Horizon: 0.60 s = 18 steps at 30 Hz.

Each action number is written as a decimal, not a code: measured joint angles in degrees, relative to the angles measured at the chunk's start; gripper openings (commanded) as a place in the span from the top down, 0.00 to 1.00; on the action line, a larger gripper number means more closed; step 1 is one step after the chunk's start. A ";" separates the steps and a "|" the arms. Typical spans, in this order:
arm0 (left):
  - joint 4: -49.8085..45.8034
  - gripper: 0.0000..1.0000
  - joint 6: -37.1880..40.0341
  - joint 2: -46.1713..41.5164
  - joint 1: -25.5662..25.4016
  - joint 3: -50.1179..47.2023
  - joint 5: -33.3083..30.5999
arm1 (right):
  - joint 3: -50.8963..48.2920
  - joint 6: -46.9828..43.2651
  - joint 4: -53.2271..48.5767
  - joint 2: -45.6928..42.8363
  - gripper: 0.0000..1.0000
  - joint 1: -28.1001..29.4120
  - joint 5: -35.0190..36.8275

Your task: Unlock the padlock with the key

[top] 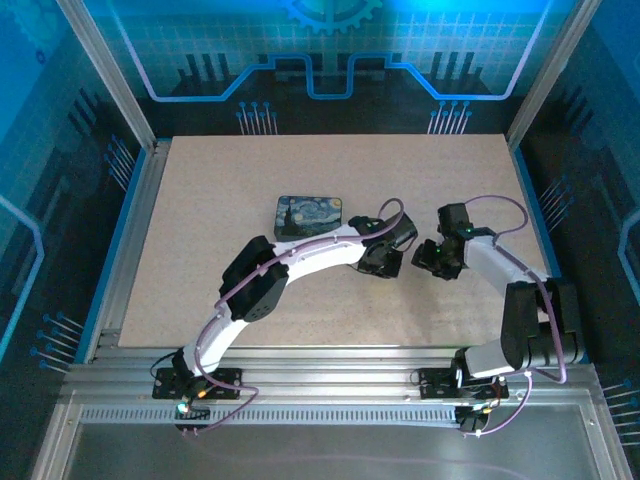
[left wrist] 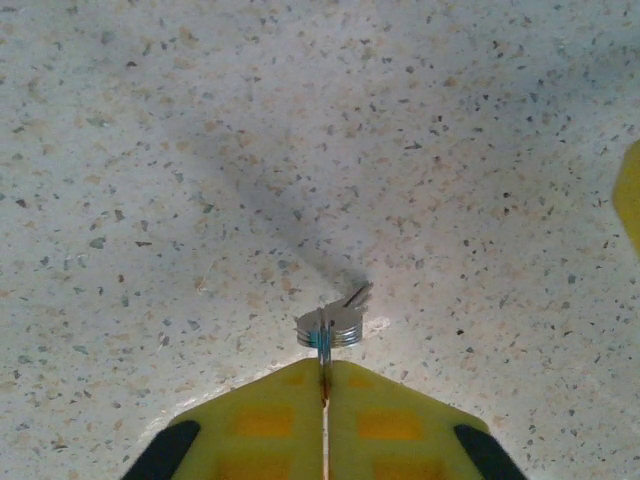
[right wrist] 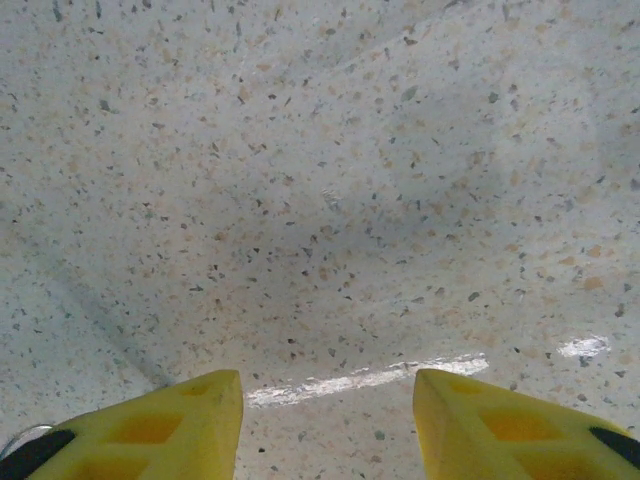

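Observation:
In the left wrist view my left gripper (left wrist: 325, 368) has its yellow fingers pressed together on a thin ring that carries the key (left wrist: 332, 325), a small silver bunch just past the fingertips and low over the speckled table. From above, the left gripper (top: 385, 260) sits mid-table, and the right gripper (top: 432, 260) faces it a short way to the right. The right gripper (right wrist: 328, 385) stands open over bare tabletop with nothing between its fingers. The padlock is out of view.
A dark blue swirl-painted box (top: 308, 216) lies just behind the left forearm. A yellow shape (left wrist: 630, 200) cuts into the right edge of the left wrist view; I cannot tell what it is. Metal rails frame the table (top: 300, 170).

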 measured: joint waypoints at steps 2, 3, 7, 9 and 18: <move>0.28 0.65 -0.26 0.00 0.13 -0.50 0.57 | 0.00 -0.81 0.00 -0.07 0.51 0.44 -0.31; 0.17 0.62 -0.07 0.00 0.26 -0.85 1.11 | 0.02 -1.40 -0.07 -0.04 0.51 1.22 -0.37; 0.24 0.58 0.28 -1.40 0.98 -3.28 2.56 | 1.01 -2.99 -0.87 0.11 0.51 6.51 -1.31; 0.63 0.57 0.26 -4.07 1.79 -6.16 3.13 | 1.03 -2.71 -0.61 0.11 0.52 7.56 -2.73; 3.93 0.57 1.31 -23.43 9.64 -19.87 4.28 | -0.61 1.81 3.93 1.20 0.56 11.78 -8.04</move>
